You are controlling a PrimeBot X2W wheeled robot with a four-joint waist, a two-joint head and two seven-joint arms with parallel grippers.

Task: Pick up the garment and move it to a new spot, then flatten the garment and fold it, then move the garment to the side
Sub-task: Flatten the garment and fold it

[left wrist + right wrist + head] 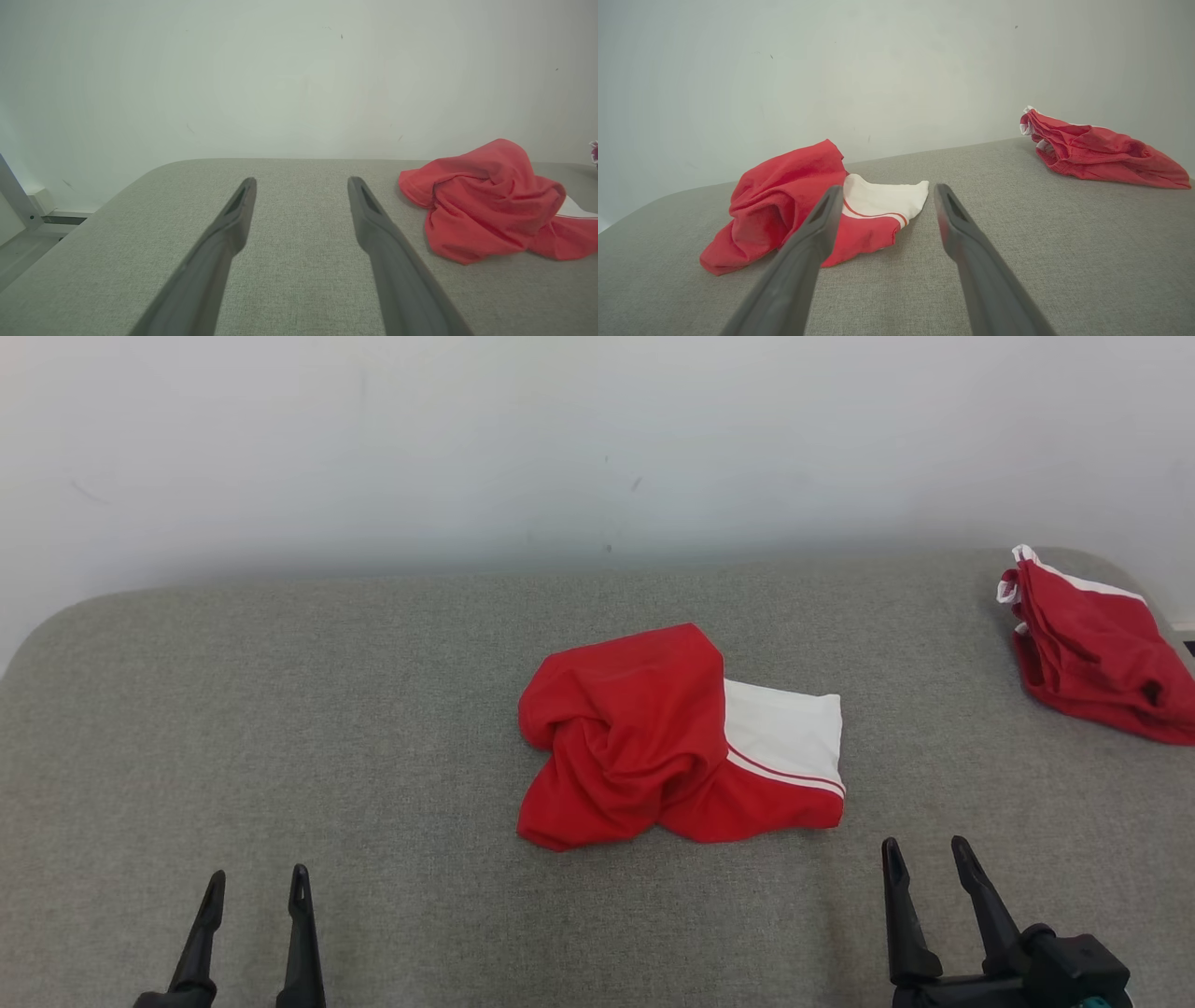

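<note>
A crumpled red garment (644,737) with a white panel and a thin red stripe lies in the middle of the grey table (280,709). The same garment (486,200) shows at the right of the left wrist view, and as the garment (784,200) left of centre in the right wrist view. My left gripper (257,887) stands open near the front left, well apart from the cloth. My right gripper (924,859) is open at the front right, just in front of the garment's white end. The left gripper (301,186) and the right gripper (885,193) both hold nothing.
A second red cloth with white trim (1092,649) lies bunched at the table's far right corner, also seen as the second cloth (1101,151) in the right wrist view. A pale wall (597,439) stands behind the table. Bare fabric surface spreads to the left.
</note>
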